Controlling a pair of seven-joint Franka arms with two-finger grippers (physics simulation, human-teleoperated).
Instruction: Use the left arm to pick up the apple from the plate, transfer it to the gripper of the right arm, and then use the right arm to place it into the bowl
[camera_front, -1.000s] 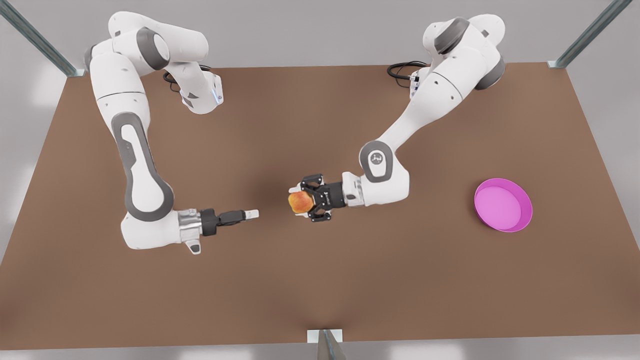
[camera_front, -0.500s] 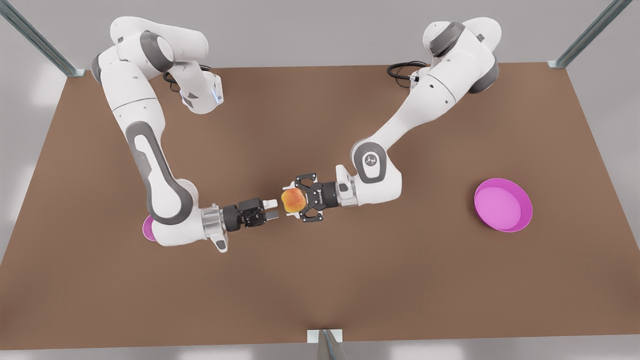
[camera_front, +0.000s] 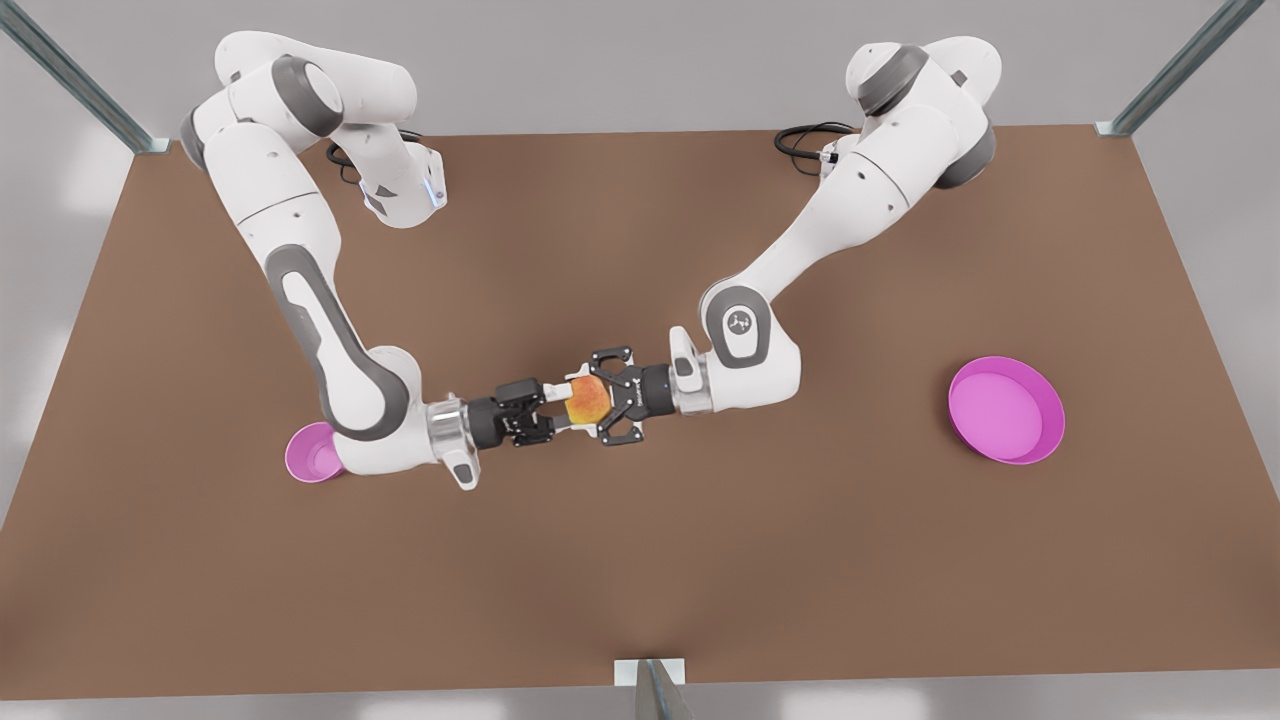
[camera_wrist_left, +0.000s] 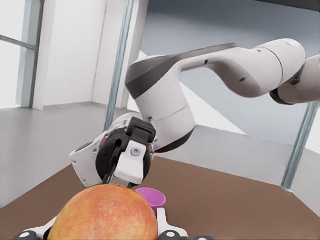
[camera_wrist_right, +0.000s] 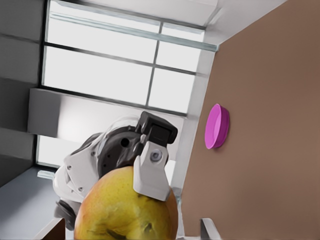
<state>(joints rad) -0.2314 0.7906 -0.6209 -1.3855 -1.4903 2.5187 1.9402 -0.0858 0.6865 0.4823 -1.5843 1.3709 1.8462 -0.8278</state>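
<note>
Right gripper (camera_front: 562, 405) advanced onto apple (camera_front: 588, 402), left gripper (camera_front: 592, 404) holding it

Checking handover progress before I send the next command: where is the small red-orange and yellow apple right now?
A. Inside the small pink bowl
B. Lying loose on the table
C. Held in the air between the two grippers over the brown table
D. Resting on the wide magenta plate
C: the front view shows the small red-orange and yellow apple between the left gripper and the right gripper, away from the wide magenta plate and the small pink bowl.
</note>
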